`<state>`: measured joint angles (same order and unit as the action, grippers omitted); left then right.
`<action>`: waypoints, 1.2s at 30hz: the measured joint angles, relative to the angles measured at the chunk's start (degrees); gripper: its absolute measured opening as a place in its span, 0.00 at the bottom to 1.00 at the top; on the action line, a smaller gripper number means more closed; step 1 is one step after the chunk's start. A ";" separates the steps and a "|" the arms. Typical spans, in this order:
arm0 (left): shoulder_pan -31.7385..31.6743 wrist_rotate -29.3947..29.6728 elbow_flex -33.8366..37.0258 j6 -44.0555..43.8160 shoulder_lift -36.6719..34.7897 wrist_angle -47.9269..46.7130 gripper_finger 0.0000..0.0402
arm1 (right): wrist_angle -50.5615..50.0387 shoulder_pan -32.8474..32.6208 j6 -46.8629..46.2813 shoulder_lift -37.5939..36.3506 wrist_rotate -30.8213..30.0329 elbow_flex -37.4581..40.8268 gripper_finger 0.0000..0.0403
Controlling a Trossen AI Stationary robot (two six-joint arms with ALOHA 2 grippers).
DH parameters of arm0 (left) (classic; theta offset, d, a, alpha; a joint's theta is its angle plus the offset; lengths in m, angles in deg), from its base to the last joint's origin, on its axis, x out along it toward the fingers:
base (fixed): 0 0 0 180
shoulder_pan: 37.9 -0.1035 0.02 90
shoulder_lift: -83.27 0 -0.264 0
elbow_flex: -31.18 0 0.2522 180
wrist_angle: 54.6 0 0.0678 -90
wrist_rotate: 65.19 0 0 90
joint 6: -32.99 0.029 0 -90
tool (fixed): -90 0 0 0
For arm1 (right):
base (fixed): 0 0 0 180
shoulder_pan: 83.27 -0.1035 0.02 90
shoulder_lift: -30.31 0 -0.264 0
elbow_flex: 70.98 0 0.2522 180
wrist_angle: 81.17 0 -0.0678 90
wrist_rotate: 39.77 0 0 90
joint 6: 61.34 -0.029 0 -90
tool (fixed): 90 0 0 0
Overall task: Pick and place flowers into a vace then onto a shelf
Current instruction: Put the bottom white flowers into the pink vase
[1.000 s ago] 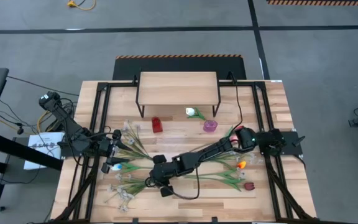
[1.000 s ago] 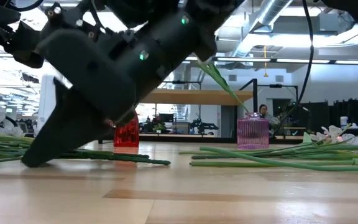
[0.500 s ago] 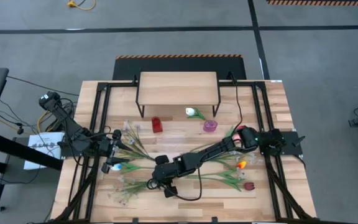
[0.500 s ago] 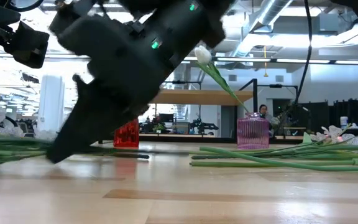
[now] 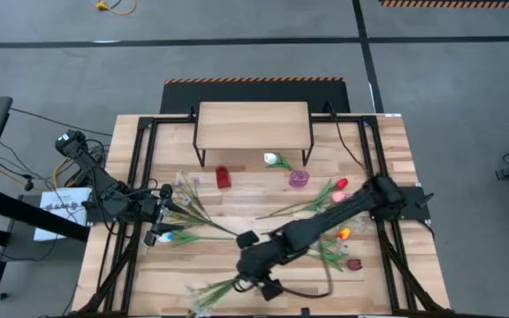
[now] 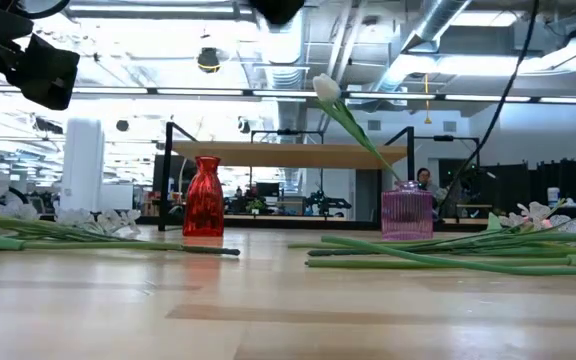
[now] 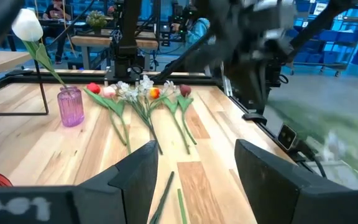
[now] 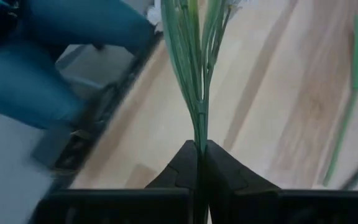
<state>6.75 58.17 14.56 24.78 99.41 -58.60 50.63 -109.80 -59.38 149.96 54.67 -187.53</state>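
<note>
My right gripper (image 5: pixel 253 276) hovers over the table's near middle, shut on a spray of small white blossoms (image 5: pixel 206 296) with green stems (image 8: pixel 194 56). My left gripper (image 7: pixel 194 180) waits open at the table's left (image 5: pixel 159 226), pointing level. A purple vase (image 5: pixel 299 178) stands on its base in front of the shelf (image 5: pixel 254 124) and holds a white tulip (image 6: pixel 326 87) that leans out of its mouth. A red vase (image 6: pixel 205 197) stands to its left. More flowers lie flat on the table at the left (image 5: pixel 188 208) and right (image 5: pixel 338 231). My right gripper pinches the spray's main stem (image 8: pixel 199 138) between its two fingertips, below where it branches. The fingers slant down toward the table's near left and lie along the stem. The spray reaches out beyond the fingertips, and the low view shows none of it on the table.
Dark metal rails (image 5: pixel 140 177) run along the table's left and right sides. Loose stems (image 6: pixel 448 260) lie across the right half of the table. My right arm (image 5: pixel 334 216) stretches across the right-hand flowers. Bare wood (image 5: pixel 228 225) lies in the middle.
My right gripper has risen from the table and out of the low view. It has also gone toward the near edge and a little right. The white spray has come with it, off the table at the near left and toward the near middle.
</note>
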 joint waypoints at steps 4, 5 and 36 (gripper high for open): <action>0.00 0.00 0.00 0.01 -0.02 0.00 0.51 | -0.65 -2.67 -0.24 -6.07 -10.32 0.00 0.01; 0.00 0.02 0.00 0.01 -0.02 -0.03 0.51 | -0.58 -3.31 0.23 -7.52 -14.07 0.00 0.01; -0.01 0.44 0.02 -0.55 0.00 -0.09 0.51 | 95.37 -3.97 26.64 -52.38 -37.88 77.36 0.00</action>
<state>6.73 58.61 14.59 24.23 99.41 -58.69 146.00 -113.77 -32.75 97.57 16.79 -110.16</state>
